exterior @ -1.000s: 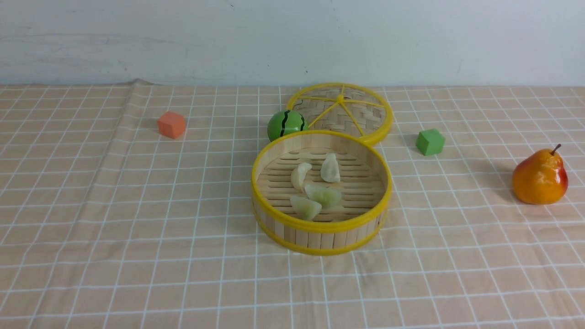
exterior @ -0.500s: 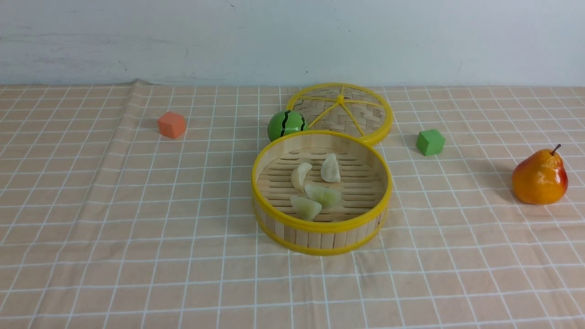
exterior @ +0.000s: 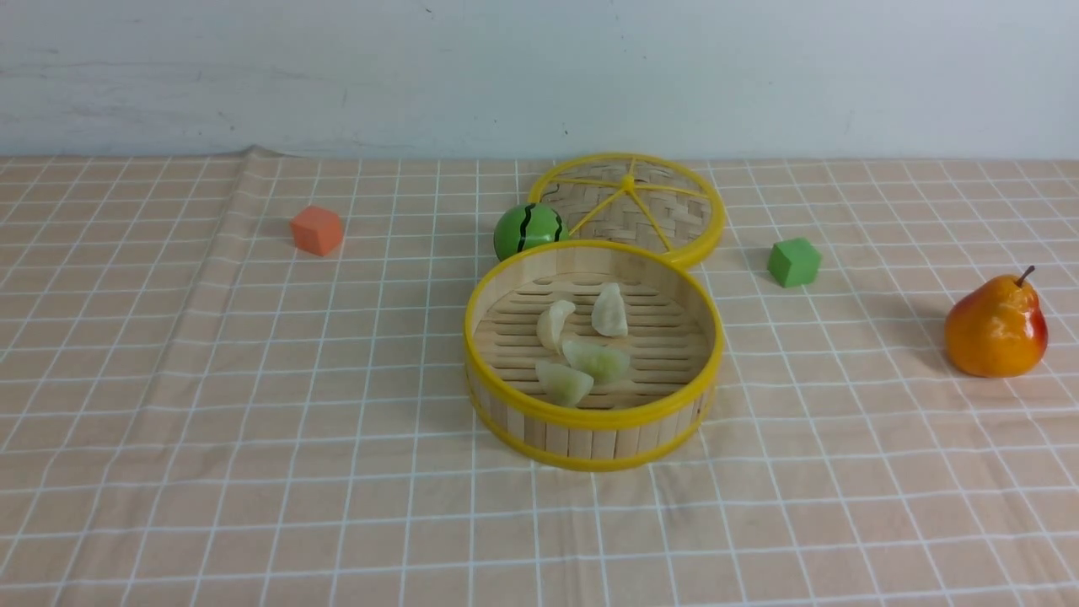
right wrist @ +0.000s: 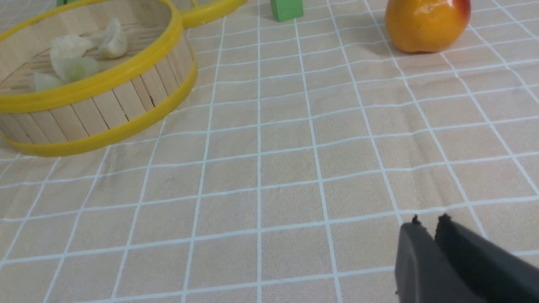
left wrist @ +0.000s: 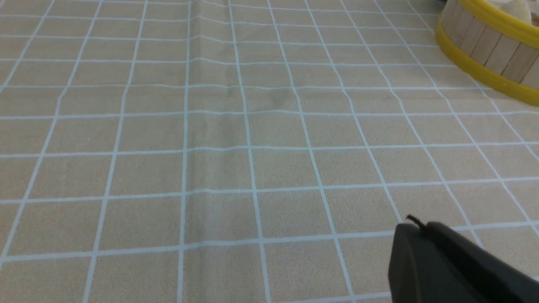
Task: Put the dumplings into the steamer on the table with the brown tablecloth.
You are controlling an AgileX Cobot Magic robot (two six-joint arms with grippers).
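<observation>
The steamer (exterior: 593, 421) stands in the middle of the table on the brown tablecloth (exterior: 211, 421). Several pale dumplings (exterior: 596, 359) lie on its slatted floor. The steamer also shows in the right wrist view (right wrist: 105, 101) with the dumplings (right wrist: 76, 67) inside, and its wall shows in the left wrist view (left wrist: 488, 46). My left gripper (left wrist: 417, 225) is shut and empty over bare cloth, apart from the steamer. My right gripper (right wrist: 427, 221) is shut and empty over bare cloth, apart from the steamer. Neither gripper shows in the front view.
The flat woven lid (exterior: 628, 206) lies behind the steamer, with a green watermelon ball (exterior: 528, 229) beside it. An orange cube (exterior: 317, 229) sits at the far left, a green cube (exterior: 793, 261) right of the lid, and a pear (exterior: 995, 327) at the far right.
</observation>
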